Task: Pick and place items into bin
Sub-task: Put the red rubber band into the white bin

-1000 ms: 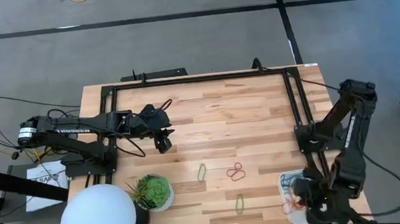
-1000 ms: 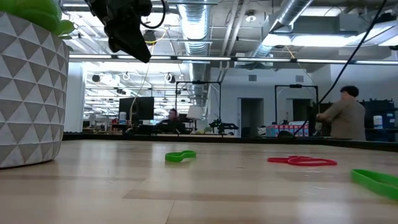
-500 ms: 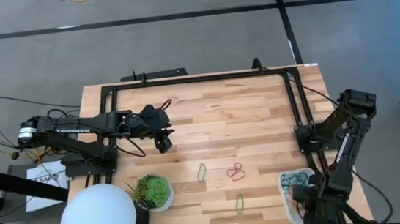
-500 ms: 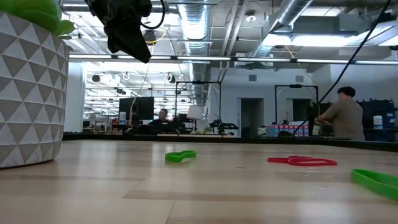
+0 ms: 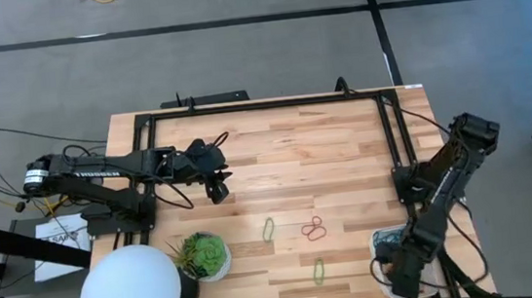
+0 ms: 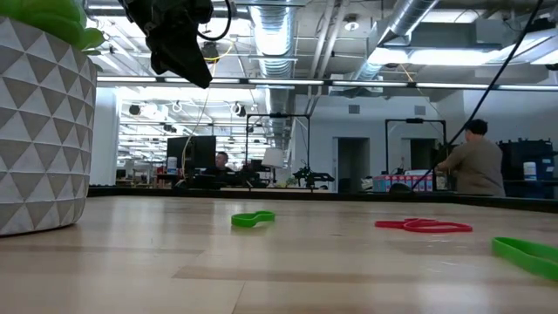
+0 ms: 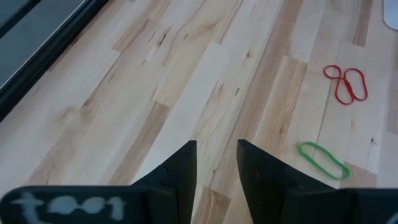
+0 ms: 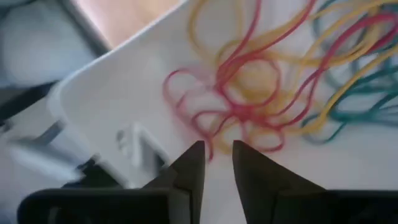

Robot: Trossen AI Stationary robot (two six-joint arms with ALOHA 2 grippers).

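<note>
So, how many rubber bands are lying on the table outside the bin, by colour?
Green bands: 2
Red bands: 1, a twisted loop
Total: 3

I see my right gripper (image 5: pixel 402 275) over the bin (image 5: pixel 381 245) at the table's (image 5: pixel 345 151) front right corner. Three bands lie mid-table: green (image 5: pixel 268 229), red (image 5: pixel 313 229), green (image 5: pixel 319 271).
</note>
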